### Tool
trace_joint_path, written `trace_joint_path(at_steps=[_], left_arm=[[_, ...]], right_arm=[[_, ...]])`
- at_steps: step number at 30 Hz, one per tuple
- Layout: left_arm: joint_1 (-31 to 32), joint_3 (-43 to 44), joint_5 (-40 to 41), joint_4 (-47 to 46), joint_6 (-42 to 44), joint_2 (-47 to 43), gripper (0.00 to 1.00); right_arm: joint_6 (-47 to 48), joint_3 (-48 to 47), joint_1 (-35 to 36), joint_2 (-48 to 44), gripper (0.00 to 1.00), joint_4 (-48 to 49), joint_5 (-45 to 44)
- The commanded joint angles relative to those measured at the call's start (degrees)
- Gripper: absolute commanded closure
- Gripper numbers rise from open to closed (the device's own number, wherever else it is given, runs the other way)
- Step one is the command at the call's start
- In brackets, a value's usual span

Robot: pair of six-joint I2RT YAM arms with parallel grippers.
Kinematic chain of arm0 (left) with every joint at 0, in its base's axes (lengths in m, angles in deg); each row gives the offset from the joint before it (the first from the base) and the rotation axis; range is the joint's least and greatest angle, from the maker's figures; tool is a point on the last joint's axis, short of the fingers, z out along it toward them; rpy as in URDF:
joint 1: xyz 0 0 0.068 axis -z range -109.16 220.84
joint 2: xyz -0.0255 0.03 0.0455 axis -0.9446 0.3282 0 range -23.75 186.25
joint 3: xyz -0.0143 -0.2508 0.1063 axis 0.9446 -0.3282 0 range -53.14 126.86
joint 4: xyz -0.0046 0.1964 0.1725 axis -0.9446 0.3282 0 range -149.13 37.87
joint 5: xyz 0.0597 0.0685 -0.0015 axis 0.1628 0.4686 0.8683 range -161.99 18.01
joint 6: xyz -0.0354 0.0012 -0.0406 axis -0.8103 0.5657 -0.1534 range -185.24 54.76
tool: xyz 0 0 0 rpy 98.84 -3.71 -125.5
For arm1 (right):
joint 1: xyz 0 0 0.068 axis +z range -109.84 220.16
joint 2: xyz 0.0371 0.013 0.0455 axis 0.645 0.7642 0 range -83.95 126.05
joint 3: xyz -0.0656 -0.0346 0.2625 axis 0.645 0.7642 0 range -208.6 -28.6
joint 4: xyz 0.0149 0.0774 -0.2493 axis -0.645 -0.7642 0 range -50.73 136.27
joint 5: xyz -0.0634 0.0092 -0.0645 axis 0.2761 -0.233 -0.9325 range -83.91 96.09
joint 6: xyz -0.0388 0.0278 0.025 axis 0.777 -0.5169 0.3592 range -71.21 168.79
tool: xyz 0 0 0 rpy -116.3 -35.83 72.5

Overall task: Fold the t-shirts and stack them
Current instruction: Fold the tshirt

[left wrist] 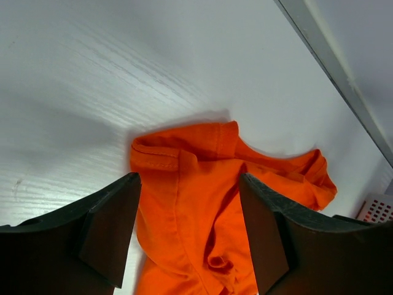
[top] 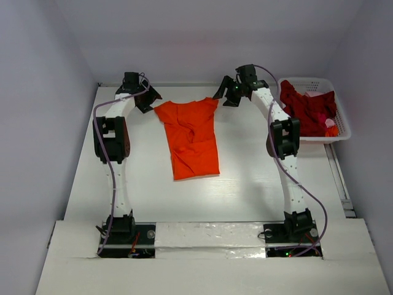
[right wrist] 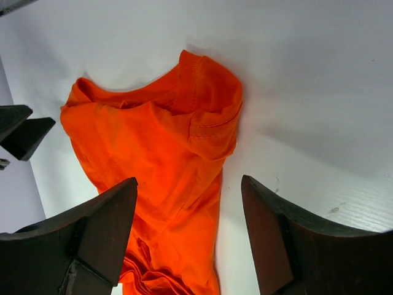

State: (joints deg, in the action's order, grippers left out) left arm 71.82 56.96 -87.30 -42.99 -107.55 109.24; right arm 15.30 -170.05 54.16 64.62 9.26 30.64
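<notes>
1. Table (top: 245, 184): slick white top. Risk: if I drag cloth instead of lifting, the whole shirt slides and bunches, and the fold line is lost.
2. Orange shirt (top: 190, 138): lies mid-table, collar end toward the far edge, body creased and twisted. Risk: folding over those wrinkles locks them in and gives a lumpy stack base. It needs flattening first, imo.
3. Red shirts (top: 310, 110): heaped in the basket (top: 344, 132) at far R, well apart from both my grippers. Risk is only for later: grabbing two at once from that tangle.
4. L gripper (left wrist: 189, 203): fingers spread, holding nothing. L sleeve (left wrist: 166, 153) sits between and just past my tips. Can't tell if I'm touching the cloth. Risk: closing too shallow catches only the top layer, so the sleeve peels open.
5. R gripper (right wrist: 189, 203): fingers spread too, empty. R sleeve (right wrist: 212, 123) lies ahead of the tips, shirt body running under the gap. Risk: if the two sides pinch at uneven depth, the shirt lifts skewed.
</notes>
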Motion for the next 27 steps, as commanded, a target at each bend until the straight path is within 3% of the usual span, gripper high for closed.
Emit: trace_joint_path(at_steps=[1, 18, 21, 24, 27], left_arm=[[0.3, -0.1, -1.2, 1.2, 0.6, -5.9, 0.39], [0.3, -6.5, 0.9, -0.8, 2.6, -3.6, 0.44], [0.8, -8.8, 1.9, 0.3, 3.9, -9.2, 0.47], [0.8, -11.0, 4.4, 1.3, 4.9, -15.6, 0.57], [0.8, -9.9, 7.5, 3.9, 7.1, -19.8, 0.59]], right_arm=[[-1.3, 0.4, 0.3, 0.1, 0.26, 4.3, 1.7], [-7.6, -2.6, 1.1, 3.3, 0.27, 12.0, 7.7], [-3.5, -0.6, 3.0, -1.0, 0.27, 10.0, 6.3], [-0.2, 1.3, 4.9, -4.4, 0.33, 7.0, 3.8], [1.2, 5.5, 5.4, -10.7, 0.37, 7.9, 1.9]])
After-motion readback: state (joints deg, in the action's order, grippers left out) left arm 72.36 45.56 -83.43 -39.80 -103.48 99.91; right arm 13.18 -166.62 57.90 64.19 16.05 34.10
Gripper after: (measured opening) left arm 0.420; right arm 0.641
